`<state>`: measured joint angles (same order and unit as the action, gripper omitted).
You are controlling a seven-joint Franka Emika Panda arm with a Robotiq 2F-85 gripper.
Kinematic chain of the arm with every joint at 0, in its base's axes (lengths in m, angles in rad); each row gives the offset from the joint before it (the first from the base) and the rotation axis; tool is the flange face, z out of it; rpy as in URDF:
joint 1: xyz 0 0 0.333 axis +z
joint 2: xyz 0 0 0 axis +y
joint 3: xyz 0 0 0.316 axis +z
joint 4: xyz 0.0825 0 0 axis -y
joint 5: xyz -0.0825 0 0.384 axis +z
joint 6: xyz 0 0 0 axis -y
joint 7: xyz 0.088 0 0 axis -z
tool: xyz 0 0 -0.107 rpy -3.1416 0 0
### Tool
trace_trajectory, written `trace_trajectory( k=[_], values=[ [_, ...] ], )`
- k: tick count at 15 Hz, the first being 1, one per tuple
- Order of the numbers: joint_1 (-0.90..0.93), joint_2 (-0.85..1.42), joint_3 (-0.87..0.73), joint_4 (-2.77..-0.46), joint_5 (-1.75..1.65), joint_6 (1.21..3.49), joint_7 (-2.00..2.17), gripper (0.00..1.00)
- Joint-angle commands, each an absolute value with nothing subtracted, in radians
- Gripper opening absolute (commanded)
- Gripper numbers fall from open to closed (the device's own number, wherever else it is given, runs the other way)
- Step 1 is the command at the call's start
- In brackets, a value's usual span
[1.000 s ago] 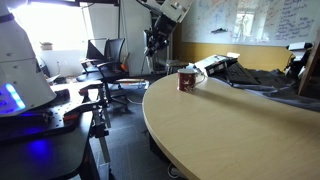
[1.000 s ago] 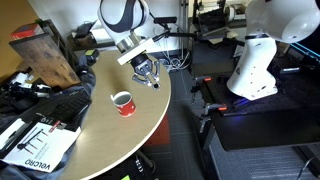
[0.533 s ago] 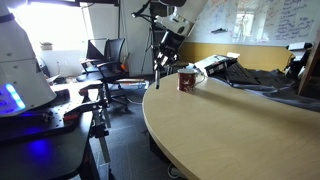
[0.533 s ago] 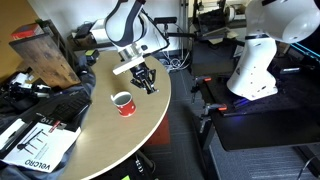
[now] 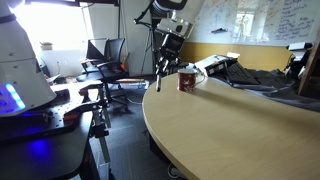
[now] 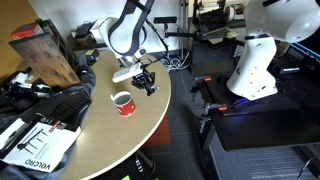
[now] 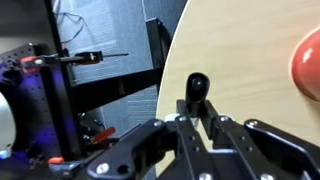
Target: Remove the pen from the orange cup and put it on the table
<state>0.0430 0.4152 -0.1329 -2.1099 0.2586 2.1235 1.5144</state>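
"End effector (image 7: pixel 195 118), wrist view: what sits between its two fingers?" (student)

"A short dark pen (image 7: pixel 197 88) with a rounded tip. The fingers are drawn together and clamped on its shaft, so the pen points away from the wrist, down toward the bench top just inside its rounded rim." (tutor)

"And from outside?" (student)

"In both exterior views the end effector (image 5: pixel 158 76) (image 6: pixel 146 80) hangs low at the bench edge, near the cup (image 5: pixel 187 79) (image 6: pixel 122 102) but apart from it. The pen itself can be made out in one of them, hanging below the fingers, but whether its tip touches the bench cannot be told." (tutor)

"What does the cup contain?" (student)

"It stands upright on the light wood-grain bench. Seen from above in an exterior view, nothing rises out of its mouth, and its inside is too small to read further. In the wrist view only a reddish curve of its wall (image 7: pixel 308 65) shows at the right edge." (tutor)

"How far along is the task?" (student)

"Judging from these views, the first half is done, since the pen is out of the cup. Left to do: lower the pen onto a bare part of the bench, part the fingers and draw back. A spot farther in from the rim would likely keep the pen from rolling off." (tutor)
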Motion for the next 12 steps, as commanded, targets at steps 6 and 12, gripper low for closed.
trace_trajectory(
  k=[6, 12],
  values=[
    [0.05, 0.308, -0.119, -2.207, 0.26, 2.349, 1.508, 0.9],
    [0.035, 0.165, -0.073, -2.323, 0.291, 2.453, 1.302, 1.0]
  ],
)
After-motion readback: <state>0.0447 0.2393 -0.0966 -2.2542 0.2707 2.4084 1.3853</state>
